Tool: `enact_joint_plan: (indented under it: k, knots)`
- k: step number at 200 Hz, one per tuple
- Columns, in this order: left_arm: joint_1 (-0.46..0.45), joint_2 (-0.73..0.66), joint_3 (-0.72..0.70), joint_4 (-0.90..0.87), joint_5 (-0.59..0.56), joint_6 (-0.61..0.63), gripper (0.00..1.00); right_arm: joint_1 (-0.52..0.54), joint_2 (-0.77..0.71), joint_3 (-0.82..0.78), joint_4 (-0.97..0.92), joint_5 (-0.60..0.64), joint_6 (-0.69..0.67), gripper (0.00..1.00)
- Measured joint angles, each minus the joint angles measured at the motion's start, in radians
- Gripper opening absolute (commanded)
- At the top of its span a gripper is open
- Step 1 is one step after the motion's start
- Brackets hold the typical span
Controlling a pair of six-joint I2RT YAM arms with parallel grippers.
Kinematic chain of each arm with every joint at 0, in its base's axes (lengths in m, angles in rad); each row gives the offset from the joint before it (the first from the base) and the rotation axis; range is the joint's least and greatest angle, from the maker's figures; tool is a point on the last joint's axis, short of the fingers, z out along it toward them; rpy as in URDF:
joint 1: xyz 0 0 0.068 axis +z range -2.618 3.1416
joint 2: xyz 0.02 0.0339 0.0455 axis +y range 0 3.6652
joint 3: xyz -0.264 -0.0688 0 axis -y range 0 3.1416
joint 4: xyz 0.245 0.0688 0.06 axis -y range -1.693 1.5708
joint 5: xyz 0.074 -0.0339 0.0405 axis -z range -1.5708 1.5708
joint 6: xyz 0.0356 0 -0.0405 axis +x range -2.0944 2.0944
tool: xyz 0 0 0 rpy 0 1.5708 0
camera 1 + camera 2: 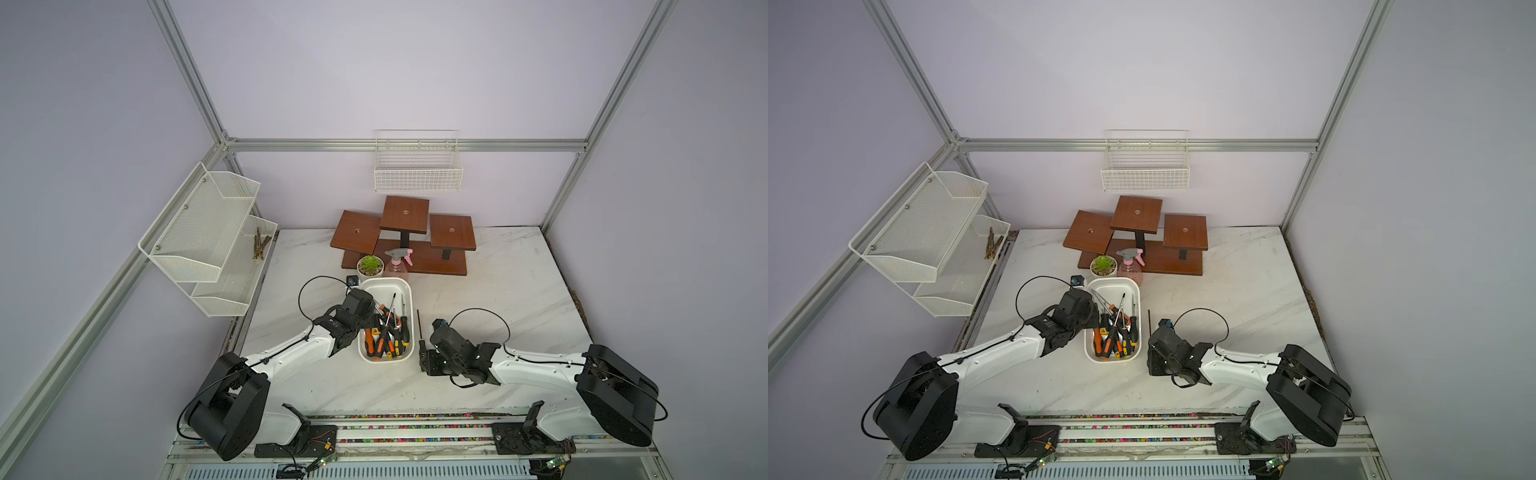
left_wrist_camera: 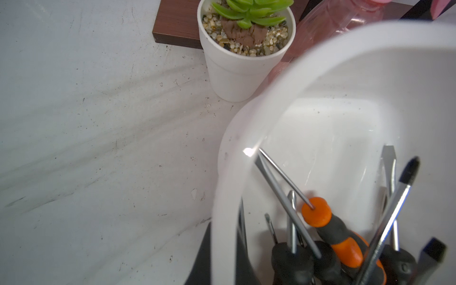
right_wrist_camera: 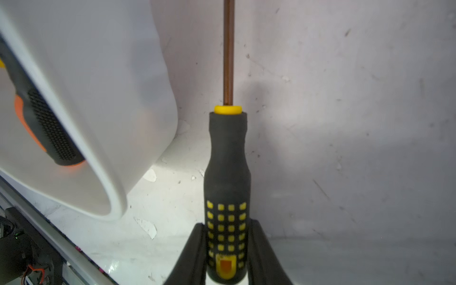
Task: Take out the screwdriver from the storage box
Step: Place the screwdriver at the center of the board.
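Marble-look tabletop (image 1: pixel 511 299) inside a lilac-walled booth. In both top views the storage box (image 1: pixel 386 286) (image 1: pixel 1115 286) sits between the arms. The left gripper (image 1: pixel 363 326) (image 1: pixel 1091 322) is right on the box's wall, and the right gripper (image 1: pixel 423 356) (image 1: pixel 1150 353) is just outside the opposite wall. The screwdriver (image 1: pixel 419 324) (image 1: pixel 1149 322) sticks out ahead of the right gripper, fully out of the box, with its shaft pointing away toward the back wall. Left wrist view: the left gripper (image 2: pixel 222 261) is pinched tight on the storage box (image 2: pixel 283 81) rim, one finger outside and one inside. The other screwdrivers (image 2: pixel 341 238) are piled just past it, with a succulent pot (image 2: pixel 237 74) and pink spray bottle (image 2: pixel 333 22) further ahead. Right wrist view: the right gripper (image 3: pixel 227 225) is clamped on the screwdriver (image 3: pixel 227 160) by its black-and-yellow handle, and the storage box (image 3: pixel 111 86) wall is just beside it. Can't tell whether the tool touches the table.
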Motion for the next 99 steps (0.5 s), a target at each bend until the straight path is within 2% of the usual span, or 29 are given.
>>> enact_joint_plan:
  k: [30,76,99]
  knots:
    - [0.000,0.000,-0.011,0.008,0.000,-0.002,0.00,0.000,0.006,0.004,0.000,0.001,0.005,0.00]
    - [0.002,0.000,-0.016,0.008,0.002,-0.006,0.00,0.000,0.006,0.004,0.000,0.002,0.012,0.36]
    - [0.002,-0.002,-0.016,0.008,0.002,-0.006,0.00,0.000,0.008,0.004,0.003,0.003,0.017,0.47]
